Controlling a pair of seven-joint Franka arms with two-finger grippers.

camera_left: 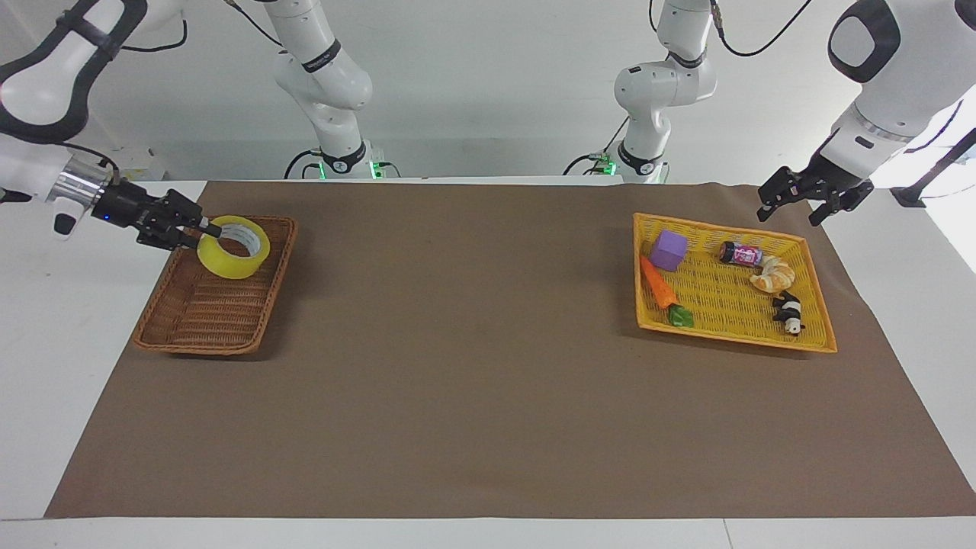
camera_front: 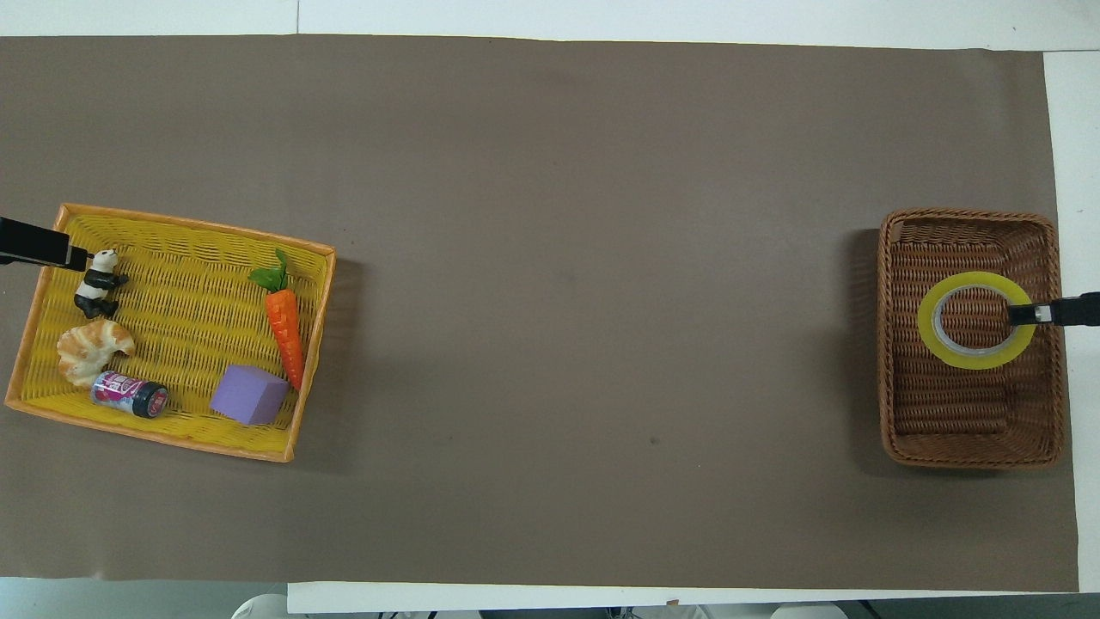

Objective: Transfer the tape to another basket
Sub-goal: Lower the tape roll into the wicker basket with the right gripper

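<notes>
Facing view: a high camera across the table from the robots, looking back at them and down, wide enough to take in both arm bases, the whole brown mat point(camera_left: 488, 358) and white table edges. Overhead view: a camera high above the robots' end, looking forward and steeply down, closer in, cropping the arms to their tips. Both views share the mat, the wicker basket point(camera_left: 164, 335) point(camera_front: 971, 451) and the yellow tray point(camera_left: 732, 335) point(camera_front: 172, 434), turned half a turn between them.

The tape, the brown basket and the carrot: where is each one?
tape point(camera_left: 229, 263): facing view, on its yellow outer band.
brown basket point(camera_left: 202, 324): facing view, on its bare woven floor.
carrot point(camera_front: 286, 331): overhead view, on its orange body.
</notes>
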